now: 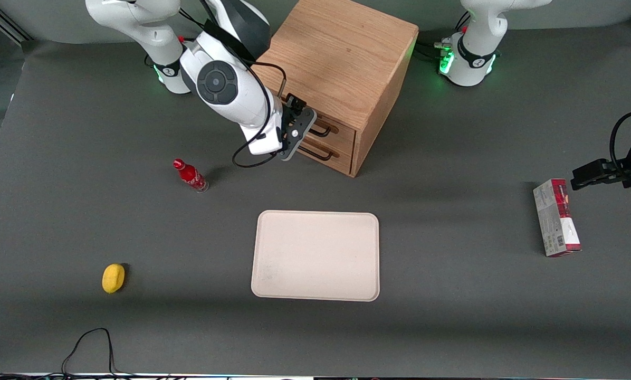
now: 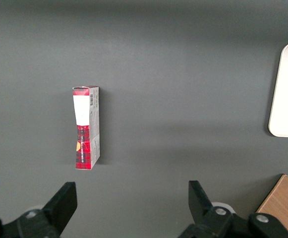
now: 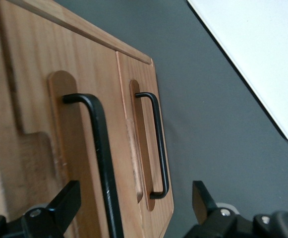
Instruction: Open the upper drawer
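You have the gripper (image 1: 298,128) right in front of the wooden cabinet (image 1: 342,58), its fingers (image 3: 67,201) spread apart with the black handle (image 3: 101,163) of the upper drawer (image 1: 338,128) between them, not yet clamped. The upper drawer sits flush and shut in the cabinet, above the lower drawer (image 1: 332,156) with its own handle (image 3: 158,144). Nearer the front camera you see a cream tray (image 1: 315,255), a red bottle (image 1: 190,176) beside your arm, a yellow lemon (image 1: 113,277), and a red box (image 1: 556,217) toward the parked arm's end
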Robot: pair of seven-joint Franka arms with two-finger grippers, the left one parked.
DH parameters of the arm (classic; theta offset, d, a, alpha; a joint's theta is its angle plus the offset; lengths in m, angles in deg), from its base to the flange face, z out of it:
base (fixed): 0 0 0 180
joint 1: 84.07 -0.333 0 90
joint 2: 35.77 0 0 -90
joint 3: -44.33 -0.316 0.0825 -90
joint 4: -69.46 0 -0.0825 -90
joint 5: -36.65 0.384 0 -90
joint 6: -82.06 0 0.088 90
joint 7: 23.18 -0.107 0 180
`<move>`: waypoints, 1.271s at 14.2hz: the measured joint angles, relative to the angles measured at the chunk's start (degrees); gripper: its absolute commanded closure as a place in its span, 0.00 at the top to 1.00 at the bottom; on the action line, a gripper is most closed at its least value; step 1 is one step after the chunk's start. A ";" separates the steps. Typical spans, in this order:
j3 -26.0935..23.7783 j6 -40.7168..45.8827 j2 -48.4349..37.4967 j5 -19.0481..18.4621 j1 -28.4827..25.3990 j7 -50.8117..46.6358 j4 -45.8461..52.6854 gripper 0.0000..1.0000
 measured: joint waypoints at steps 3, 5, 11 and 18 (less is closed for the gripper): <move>-0.05 -1.59 0.09 -1.34 -0.02 0.17 -0.95 1.00; -0.05 -2.61 0.47 -2.18 -0.02 0.25 -1.39 1.00; -0.11 -4.80 1.65 -10.69 -0.08 0.44 -1.17 1.00; 8.22 -5.04 3.37 -12.86 1.19 8.16 4.06 1.00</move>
